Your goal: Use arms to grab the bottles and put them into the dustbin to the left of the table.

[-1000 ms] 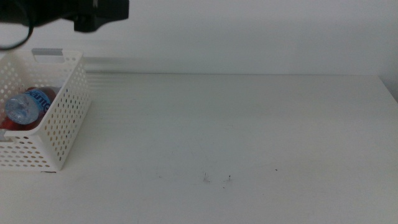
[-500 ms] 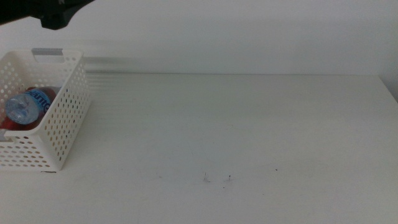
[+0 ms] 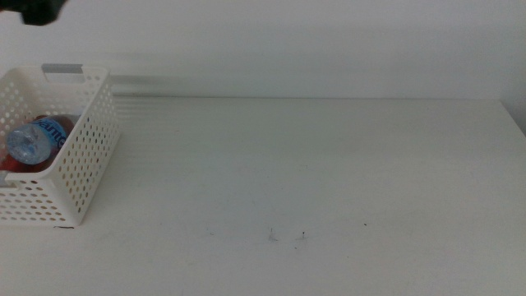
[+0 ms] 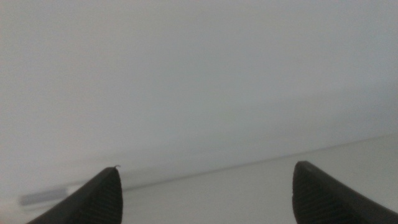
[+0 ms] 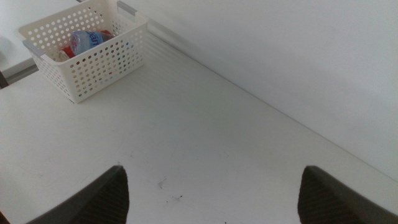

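A white perforated dustbin (image 3: 57, 148) is seen at the left end of the white table (image 3: 312, 181), its grey handle strip (image 3: 62, 69) on the far rim; a clear water bottle (image 3: 37, 138) with a blue label is shown lying on its side inside the dustbin, with a red can (image 3: 10, 164) glimpsed beneath it at the picture's edge; the yellow tea bottle cannot be made out. A few small dark specks (image 3: 286, 237) are marked on the tabletop toward the near edge. Only a dark part of the left arm (image 3: 39, 10) is caught in the upper left corner of the middle view, above the dustbin; the left gripper (image 4: 205, 186) is shown with its jaws spread wide and nothing between them, pointed toward the pale wall. The right gripper (image 5: 211, 193) is held high over the table, its jaws likewise parted and holding nothing; the dustbin (image 5: 87, 53) and the bottle (image 5: 86, 40) within it are seen from there at the table's far end.
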`<state>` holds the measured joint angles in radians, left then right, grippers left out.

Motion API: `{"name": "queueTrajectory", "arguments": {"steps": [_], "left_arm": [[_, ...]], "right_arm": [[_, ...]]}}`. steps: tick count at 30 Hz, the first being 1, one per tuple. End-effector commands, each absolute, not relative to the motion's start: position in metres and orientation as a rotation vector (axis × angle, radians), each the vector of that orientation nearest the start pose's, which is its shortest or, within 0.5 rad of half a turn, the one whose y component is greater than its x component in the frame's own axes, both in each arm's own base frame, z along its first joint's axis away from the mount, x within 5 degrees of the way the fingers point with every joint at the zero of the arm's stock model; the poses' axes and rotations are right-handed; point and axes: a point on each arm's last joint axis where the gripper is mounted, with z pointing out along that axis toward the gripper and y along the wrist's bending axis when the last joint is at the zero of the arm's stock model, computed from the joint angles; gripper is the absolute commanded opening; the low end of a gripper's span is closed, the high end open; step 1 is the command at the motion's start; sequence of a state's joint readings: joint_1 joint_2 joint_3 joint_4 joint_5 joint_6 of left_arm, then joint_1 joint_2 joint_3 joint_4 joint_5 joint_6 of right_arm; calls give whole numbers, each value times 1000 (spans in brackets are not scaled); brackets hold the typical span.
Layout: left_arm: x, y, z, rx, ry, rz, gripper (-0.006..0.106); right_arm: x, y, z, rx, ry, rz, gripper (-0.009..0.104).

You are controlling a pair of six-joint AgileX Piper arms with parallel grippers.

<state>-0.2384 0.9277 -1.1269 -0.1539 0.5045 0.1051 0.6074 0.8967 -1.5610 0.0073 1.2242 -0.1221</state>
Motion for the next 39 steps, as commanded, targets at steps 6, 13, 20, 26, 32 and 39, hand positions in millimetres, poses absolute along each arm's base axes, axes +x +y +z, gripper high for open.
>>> {"name": "queueTrajectory", "arguments": {"steps": [6,13,20,26,32,39], "left_arm": [[165,-42,457,205,1681,-207,94],[166,-42,459,208,1659,-196,94],[166,-41,459,218,1657,-172,94],[162,-39,457,215,1653,-167,94],[144,-22,404,138,1695,-110,94],[98,-5,320,48,1755,-29,94]], "right_arm": [[82,59,515,-741,1908,319,93],[82,59,515,-741,1908,319,93],[82,59,515,-741,1908,319,93],[97,54,504,-700,1878,152,93],[112,47,464,-604,1809,55,93],[118,32,402,-293,1664,145,93]]}}
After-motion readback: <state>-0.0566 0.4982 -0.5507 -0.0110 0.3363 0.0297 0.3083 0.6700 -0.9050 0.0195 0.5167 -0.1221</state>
